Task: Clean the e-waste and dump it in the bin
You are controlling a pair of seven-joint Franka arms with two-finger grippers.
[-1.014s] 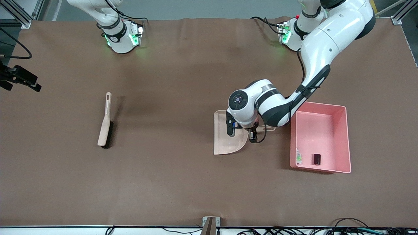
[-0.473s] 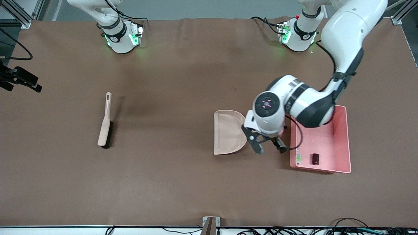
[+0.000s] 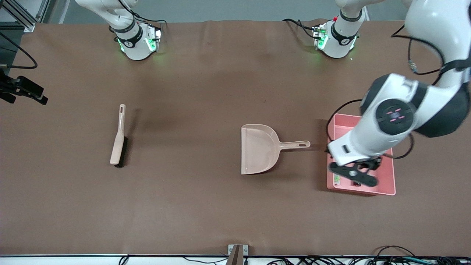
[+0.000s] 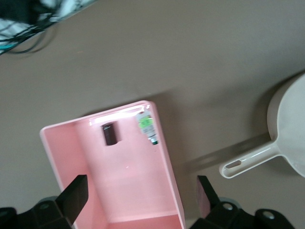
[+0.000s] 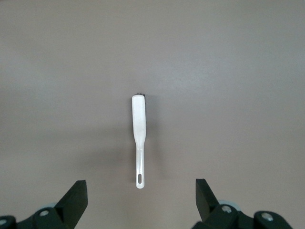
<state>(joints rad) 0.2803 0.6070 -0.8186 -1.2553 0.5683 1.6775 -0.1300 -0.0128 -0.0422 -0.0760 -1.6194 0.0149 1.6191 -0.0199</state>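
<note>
The pink bin (image 3: 368,191) stands at the left arm's end of the table. Both e-waste pieces lie in it at the end nearest the front camera: the white oblong component (image 3: 336,179) and the dark block (image 3: 356,183), which the gripper partly hides. The left wrist view shows most of the bin (image 4: 66,152), and the white component (image 4: 147,126) and the dark block (image 4: 109,134) in full. My left gripper (image 3: 353,176) is open and empty over the bin, and it also shows in the left wrist view (image 4: 140,193). My right gripper (image 5: 140,198) is open and empty, high over the brush (image 5: 138,129).
The beige dustpan (image 3: 257,149) lies flat near the table's middle, its handle (image 3: 296,145) pointing toward the bin. The brush (image 3: 118,136) lies toward the right arm's end. Cables run along the table's front edge.
My left gripper let go of the dustpan handle, opened, and swung up and over to the bin. The dustpan stays flat on the table. The e-waste in the bin has not moved.
</note>
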